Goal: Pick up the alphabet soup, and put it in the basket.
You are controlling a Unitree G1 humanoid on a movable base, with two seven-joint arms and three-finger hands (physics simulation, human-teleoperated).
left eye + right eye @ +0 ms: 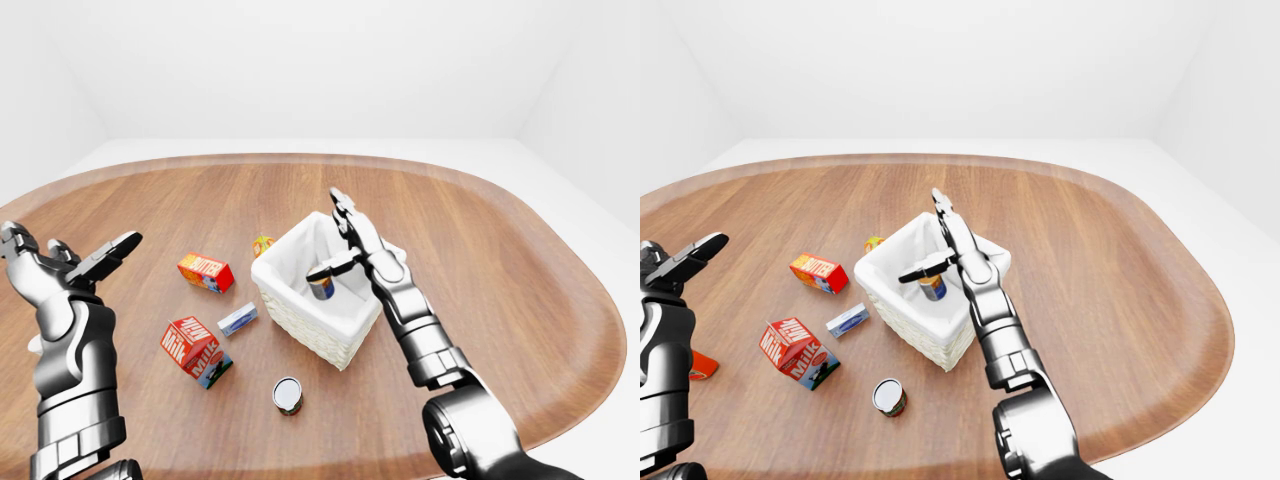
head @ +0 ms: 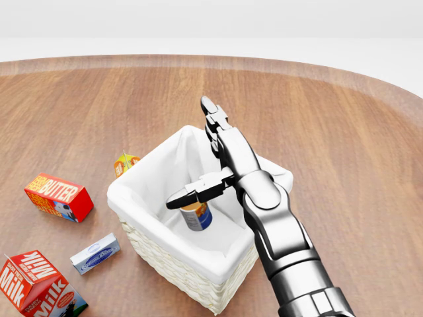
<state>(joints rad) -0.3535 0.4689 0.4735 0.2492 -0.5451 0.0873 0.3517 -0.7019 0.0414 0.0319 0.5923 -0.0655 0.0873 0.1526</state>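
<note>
A red butter box (image 2: pixel 58 196) lay on the wooden tabletop (image 2: pixel 344 145), with a milk carton (image 2: pixel 36 286) standing upright lower in the head view. Between them sat a small blue-and-white box (image 2: pixel 95 253). A small orange carton (image 2: pixel 124 163) stood nearby. A can (image 1: pixel 287 395) lay apart.
</note>
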